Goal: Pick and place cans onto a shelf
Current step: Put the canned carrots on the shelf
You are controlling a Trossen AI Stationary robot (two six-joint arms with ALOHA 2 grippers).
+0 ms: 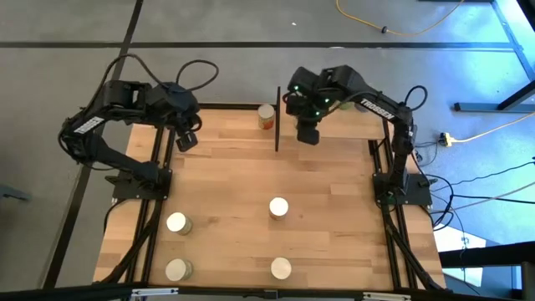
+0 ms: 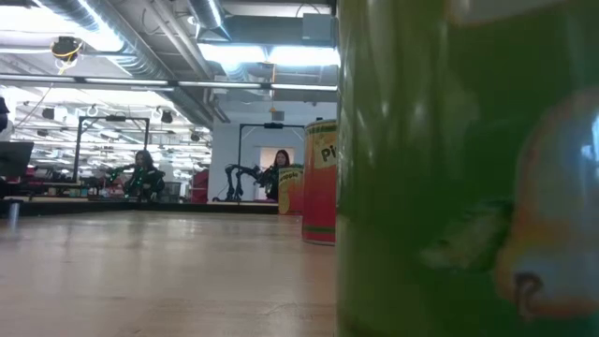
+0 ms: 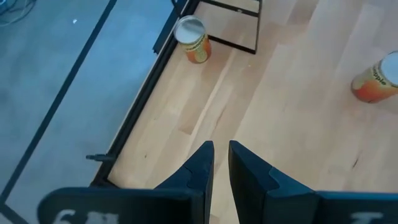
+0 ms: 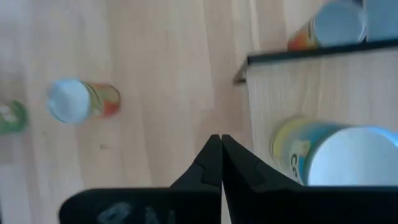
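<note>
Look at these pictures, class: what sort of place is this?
Probably a robotics lab or workshop: exposed ceiling ducts and strip lights, other robot arms on benches behind, loose cables on a grey floor, and people seated at workstations.

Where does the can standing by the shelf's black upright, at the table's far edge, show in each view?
High view: the can stands at the far edge, just left of the black upright.
Low view: cannot tell it from the other cans.
Left wrist view: the can stands beside the black upright.
Right wrist view: the can shows beyond the black upright.
Shared landmark: the black upright.
</note>
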